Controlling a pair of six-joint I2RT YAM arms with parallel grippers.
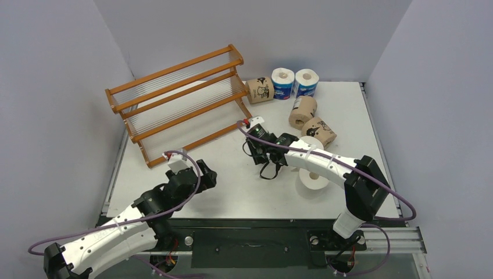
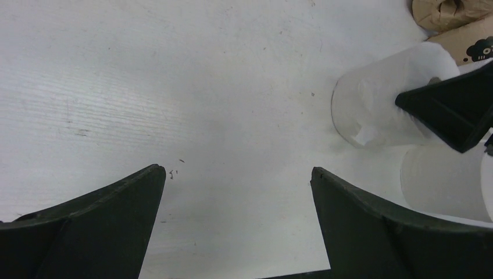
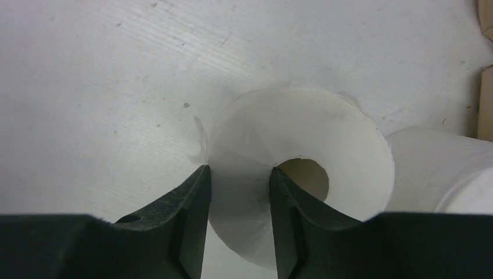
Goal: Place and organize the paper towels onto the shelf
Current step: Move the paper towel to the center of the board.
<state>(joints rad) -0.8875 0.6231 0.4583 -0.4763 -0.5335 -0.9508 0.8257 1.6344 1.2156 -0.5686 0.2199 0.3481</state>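
Note:
My right gripper is shut on the wall of a plain white roll that stands on end: one finger is outside it, the other in its hollow core. In the top view this gripper does not hide that roll. The left wrist view shows the same roll with a right finger on it. My left gripper is open and empty over bare table. The wooden shelf stands at the back left with nothing on it.
Another white roll stands beside the held one. Brown rolls and two blue-and-white rolls sit at the back right. Grey walls enclose the white table.

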